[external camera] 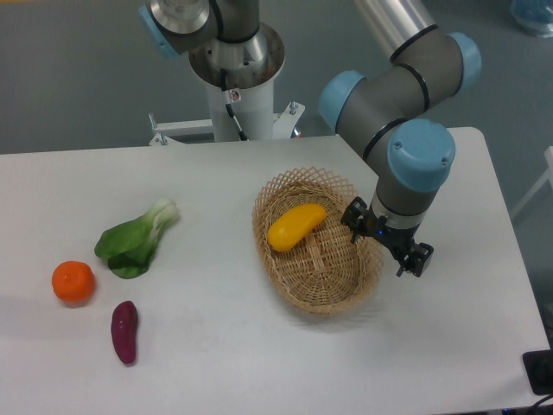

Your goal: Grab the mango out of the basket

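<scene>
Yellow mango (296, 226) lies in the wicker basket (341, 298); the pincer (386, 241) hangs over its right rim, grip state unclear.

A white table (259, 346) holds an oval wicker basket (285, 285) with a glossy yellow mango (295, 226) lying tilted in its upper left part. The robot arm's gripper (389, 246) hangs over the basket's right rim, apart from the mango; its jaw state is unclear. To the left lie a leafy green vegetable (136, 238), a round orange fruit (73, 282) and a dark purple vegetable (124, 331).
</scene>
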Robot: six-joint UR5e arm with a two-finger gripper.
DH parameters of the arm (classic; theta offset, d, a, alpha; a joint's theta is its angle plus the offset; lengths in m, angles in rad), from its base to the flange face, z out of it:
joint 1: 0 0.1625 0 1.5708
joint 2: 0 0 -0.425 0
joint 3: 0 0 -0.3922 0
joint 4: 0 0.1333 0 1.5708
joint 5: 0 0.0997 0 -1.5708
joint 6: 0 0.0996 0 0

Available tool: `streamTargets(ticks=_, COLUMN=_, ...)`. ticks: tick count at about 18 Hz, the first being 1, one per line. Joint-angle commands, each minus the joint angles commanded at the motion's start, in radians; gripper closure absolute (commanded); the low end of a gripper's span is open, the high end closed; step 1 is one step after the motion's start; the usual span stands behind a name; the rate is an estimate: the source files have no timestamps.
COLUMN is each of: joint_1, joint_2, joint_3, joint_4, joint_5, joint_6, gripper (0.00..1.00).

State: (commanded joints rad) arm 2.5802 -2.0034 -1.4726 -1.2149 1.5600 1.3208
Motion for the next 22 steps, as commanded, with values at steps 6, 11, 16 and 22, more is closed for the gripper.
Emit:
streamTargets(ticks=6, joint_1=-0.002, joint_2=0.000, joint_3=0.000, joint_4=-0.002, joint_5=-0.002, joint_6=0.000, gripper=0.00)
streamTargets(ticks=11, joint_1=0.003, joint_2=0.009, joint_3=-0.018, joint_4=-0.003, joint_5=-0.002, joint_6=0.000, gripper=0.00)
streamTargets(ticks=16, joint_1=0.018, joint_2=0.044, joint_3=-0.089, joint_4=-0.003, joint_5=-0.011, joint_6=-0.002, gripper=0.00)
streamTargets(ticks=22, joint_1=0.003, joint_2=0.094, joint_3=-0.192, joint_4=0.000, joint_5=-0.012, joint_6=-0.002, gripper=0.00)
